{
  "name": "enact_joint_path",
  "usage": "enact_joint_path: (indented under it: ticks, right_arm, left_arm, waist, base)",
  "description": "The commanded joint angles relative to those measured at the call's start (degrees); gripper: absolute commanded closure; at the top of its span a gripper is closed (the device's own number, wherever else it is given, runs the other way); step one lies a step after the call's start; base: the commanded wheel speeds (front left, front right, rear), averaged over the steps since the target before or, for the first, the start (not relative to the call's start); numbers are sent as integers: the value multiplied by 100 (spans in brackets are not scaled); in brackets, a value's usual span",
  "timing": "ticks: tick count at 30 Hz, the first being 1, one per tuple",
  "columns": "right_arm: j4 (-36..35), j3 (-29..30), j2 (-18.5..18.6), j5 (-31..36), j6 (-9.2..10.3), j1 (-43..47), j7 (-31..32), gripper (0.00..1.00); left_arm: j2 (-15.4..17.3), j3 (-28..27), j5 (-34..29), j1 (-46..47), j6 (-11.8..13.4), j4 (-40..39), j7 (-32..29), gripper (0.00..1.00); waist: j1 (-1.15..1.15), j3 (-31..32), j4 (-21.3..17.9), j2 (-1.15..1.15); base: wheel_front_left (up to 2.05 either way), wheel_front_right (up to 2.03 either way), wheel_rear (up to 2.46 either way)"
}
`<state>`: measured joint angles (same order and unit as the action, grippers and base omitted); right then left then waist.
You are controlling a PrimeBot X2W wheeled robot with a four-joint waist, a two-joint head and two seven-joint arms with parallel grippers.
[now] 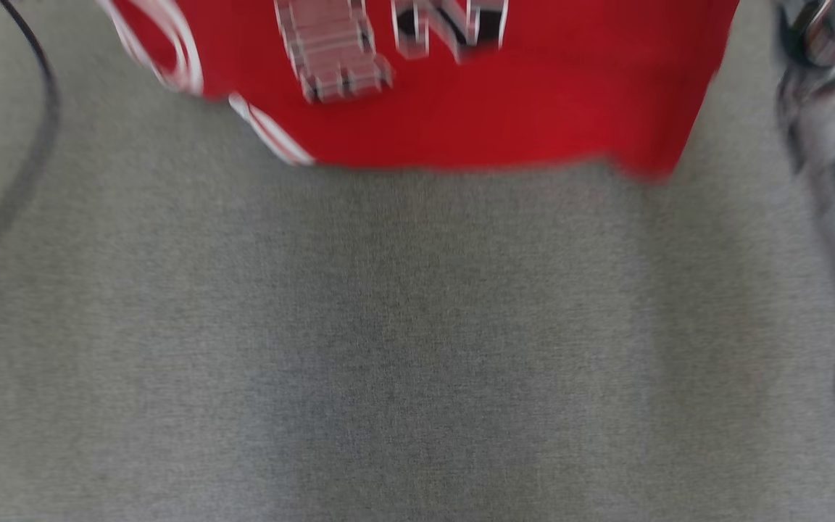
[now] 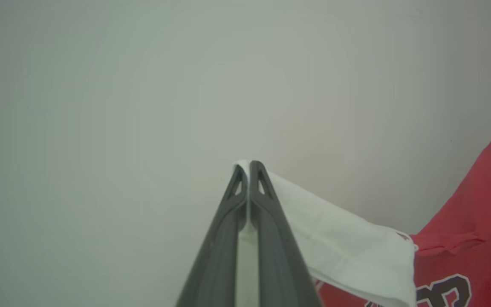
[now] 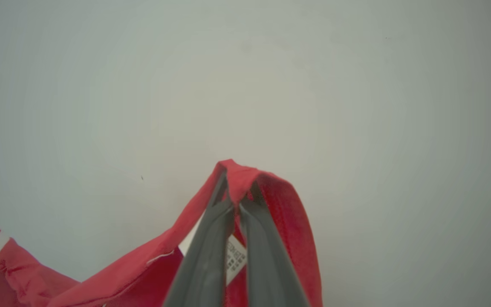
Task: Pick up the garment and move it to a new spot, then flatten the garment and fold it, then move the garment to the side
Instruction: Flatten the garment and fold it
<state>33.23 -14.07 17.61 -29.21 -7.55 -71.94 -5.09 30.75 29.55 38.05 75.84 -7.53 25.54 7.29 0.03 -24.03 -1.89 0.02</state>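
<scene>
1. Garment (image 1: 497, 109): hangs from both grippers above the grey surface (image 1: 417, 348).
2. Left gripper (image 2: 249, 168): closed on its white edge; so thin a bite may slip.
3. Right gripper (image 3: 238, 187): closed on red fabric; uneven release could bunch it.

I see a pale wall (image 2: 122, 85) beyond the left gripper (image 2: 249, 165), plus a grey surface (image 1: 417, 348) and black cable (image 1: 46, 80).

A soft grey woven surface (image 1: 417, 348) lies flat and wide below. A thin black cable (image 1: 42, 87) curves over its far left part. Higher up is a plain pale backdrop (image 2: 143, 85), evenly lit.
</scene>
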Motion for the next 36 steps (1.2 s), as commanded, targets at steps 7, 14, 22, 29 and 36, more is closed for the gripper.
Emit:
enact_joint_path:
  ticks: [7,14,22,29,36]
  right_arm:
    - [358,-20,3,-53,14,-1774,497,100]
    - [979,57,28,114,14,-3221,669,100]
    - [1655,64,49,342,14,-4075,541,100]
    - [2031,-45,41,328,14,-4357,387,100]
    - [2166,-306,155,52,14,-4149,207,100]
  left_arm:
    - [120,455,363,1947,10,544,-155,100]
    - [23,997,519,3746,10,1300,-21,100]
    - [-259,1512,717,4910,10,1954,201,100]
    - [-296,2056,981,5245,10,2233,306,100]
    - [-136,2356,1429,5005,10,2322,501,100]
  waist:
    - [-3,-1425,-89,-2]
    - [-3,-1632,-60,-2]
    - [-3,-1578,-20,-2]
    - [-3,-1562,-69,-2]
    - [-3,-1640,-151,-2]
  base:
    - [0,0,0]
    - [0,0,0]
    - [0,0,0]
    - [0,0,0]
    - [0,0,0]
